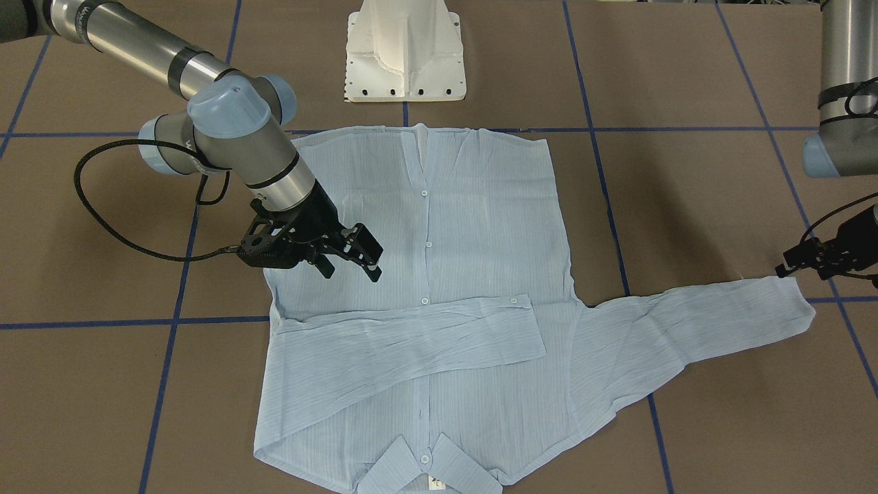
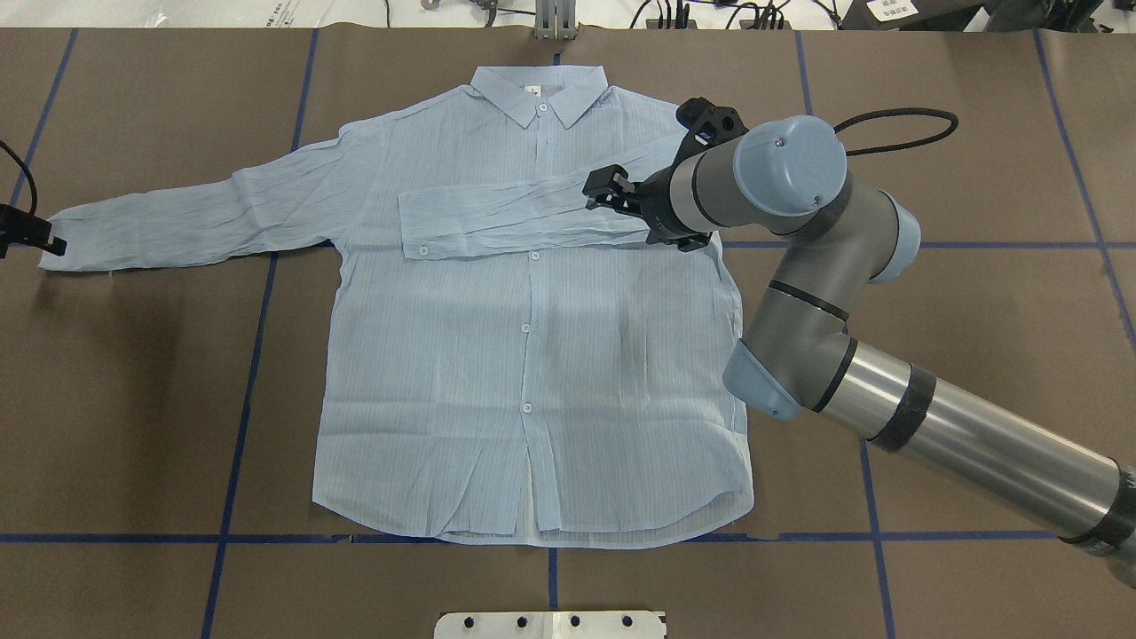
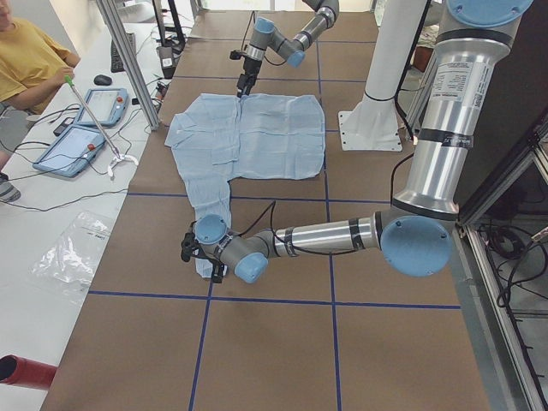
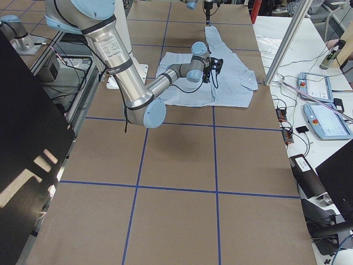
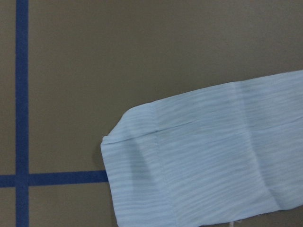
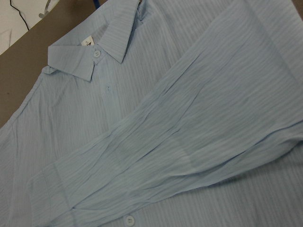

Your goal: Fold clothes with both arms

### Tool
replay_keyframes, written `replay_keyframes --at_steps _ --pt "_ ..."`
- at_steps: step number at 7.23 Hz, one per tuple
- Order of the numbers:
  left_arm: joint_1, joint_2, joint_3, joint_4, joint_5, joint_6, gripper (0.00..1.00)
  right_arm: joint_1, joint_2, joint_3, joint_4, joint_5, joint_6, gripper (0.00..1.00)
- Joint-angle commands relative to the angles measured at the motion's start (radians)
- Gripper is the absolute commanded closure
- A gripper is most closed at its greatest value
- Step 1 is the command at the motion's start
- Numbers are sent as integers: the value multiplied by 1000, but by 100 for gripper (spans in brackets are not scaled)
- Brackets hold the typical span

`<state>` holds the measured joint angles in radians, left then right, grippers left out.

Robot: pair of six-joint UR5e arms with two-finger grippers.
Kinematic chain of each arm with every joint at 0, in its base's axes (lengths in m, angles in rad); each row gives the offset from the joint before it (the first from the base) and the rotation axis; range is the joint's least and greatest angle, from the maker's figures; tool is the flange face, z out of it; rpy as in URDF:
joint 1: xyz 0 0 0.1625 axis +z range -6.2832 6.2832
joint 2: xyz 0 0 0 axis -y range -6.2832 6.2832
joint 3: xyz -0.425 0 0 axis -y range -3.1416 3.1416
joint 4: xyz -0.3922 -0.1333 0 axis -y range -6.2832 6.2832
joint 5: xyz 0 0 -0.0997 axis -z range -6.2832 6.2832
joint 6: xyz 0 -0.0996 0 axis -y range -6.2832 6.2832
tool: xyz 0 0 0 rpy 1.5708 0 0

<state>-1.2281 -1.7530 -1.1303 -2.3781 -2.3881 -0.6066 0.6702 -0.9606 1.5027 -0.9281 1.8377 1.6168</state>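
Shirt [image 2: 532, 355] lies flat on the table [image 2: 976, 133], buttons up, collar far, hem near, pale blue, striped, creased. Right sleeve [image 2: 524, 217] is folded across the chest; the left sleeve's cuff [image 5: 189, 165] shows closely only from my left wrist. My right gripper [image 1: 351, 274] hovers above the shirt, spread and empty. My left gripper [image 2: 35, 235] is beside the cuff, and I cannot tell how its jaws stand.

Pale-blue, fine-striped shirt [image 2: 621, 373] lies on a brown table [image 2: 133, 399] crossed by blue lines [image 2: 106, 538].

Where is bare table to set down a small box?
Bare table lies below the stretched sleeve, left of the shirt, seen from overhead. Crowded: the right gripper over the folded sleeve, the left gripper at the cuff.
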Motion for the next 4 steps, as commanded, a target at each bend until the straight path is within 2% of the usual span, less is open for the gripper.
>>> replay_keyframes --at_steps 1,4 --pt "4 -10 21 -18 1 -36 1 0 -32 31 0 0 0 2" --pt "13 -13 34 -19 1 -33 2 -3 -43 31 0 -9 -8 2"
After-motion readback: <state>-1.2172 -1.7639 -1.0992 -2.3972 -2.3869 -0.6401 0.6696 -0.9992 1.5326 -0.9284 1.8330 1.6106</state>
